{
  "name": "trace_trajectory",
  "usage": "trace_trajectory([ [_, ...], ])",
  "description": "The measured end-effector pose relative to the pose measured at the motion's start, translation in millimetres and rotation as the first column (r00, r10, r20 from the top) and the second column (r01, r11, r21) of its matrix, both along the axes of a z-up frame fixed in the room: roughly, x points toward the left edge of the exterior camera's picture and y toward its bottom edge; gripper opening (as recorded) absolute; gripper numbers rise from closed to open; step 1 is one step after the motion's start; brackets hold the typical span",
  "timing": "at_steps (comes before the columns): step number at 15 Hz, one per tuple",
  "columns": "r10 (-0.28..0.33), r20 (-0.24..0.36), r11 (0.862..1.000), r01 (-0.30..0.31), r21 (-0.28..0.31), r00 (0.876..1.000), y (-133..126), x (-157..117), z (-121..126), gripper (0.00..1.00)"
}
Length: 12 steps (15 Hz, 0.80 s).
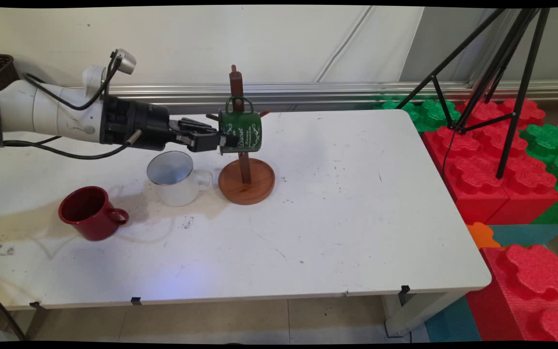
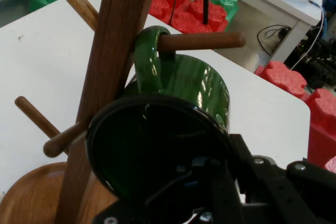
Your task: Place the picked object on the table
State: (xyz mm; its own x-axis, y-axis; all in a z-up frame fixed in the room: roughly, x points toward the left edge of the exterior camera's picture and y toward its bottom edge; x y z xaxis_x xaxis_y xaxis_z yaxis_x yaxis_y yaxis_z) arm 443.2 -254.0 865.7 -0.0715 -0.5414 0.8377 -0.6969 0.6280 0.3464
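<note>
A dark green mug (image 1: 242,132) with white lettering hangs on its side against the wooden mug tree (image 1: 236,82). In the hand view the green mug (image 2: 199,85) has its handle looped over a peg (image 2: 210,40) of the tree's post (image 2: 113,51), and its mouth faces the camera. My gripper (image 1: 221,141) reaches in level from the left and is shut on the mug's rim; in the hand view the gripper (image 2: 220,167) has one finger inside the mug and the other outside its wall. The tree's round base (image 1: 246,182) rests on the white table (image 1: 356,218).
A white mug (image 1: 175,182) with a metal rim stands just left of the tree's base, under my wrist. A red mug (image 1: 90,213) sits further left and nearer. Beyond the table's right edge are a black tripod (image 1: 502,72) and red and green foam blocks (image 1: 492,169).
</note>
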Motion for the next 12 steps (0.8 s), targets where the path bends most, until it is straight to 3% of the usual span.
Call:
trace_trajectory([
  [12,-0.035,-0.030,0.999,0.034,-0.011,0.999,4,-1,11,0.00],
])
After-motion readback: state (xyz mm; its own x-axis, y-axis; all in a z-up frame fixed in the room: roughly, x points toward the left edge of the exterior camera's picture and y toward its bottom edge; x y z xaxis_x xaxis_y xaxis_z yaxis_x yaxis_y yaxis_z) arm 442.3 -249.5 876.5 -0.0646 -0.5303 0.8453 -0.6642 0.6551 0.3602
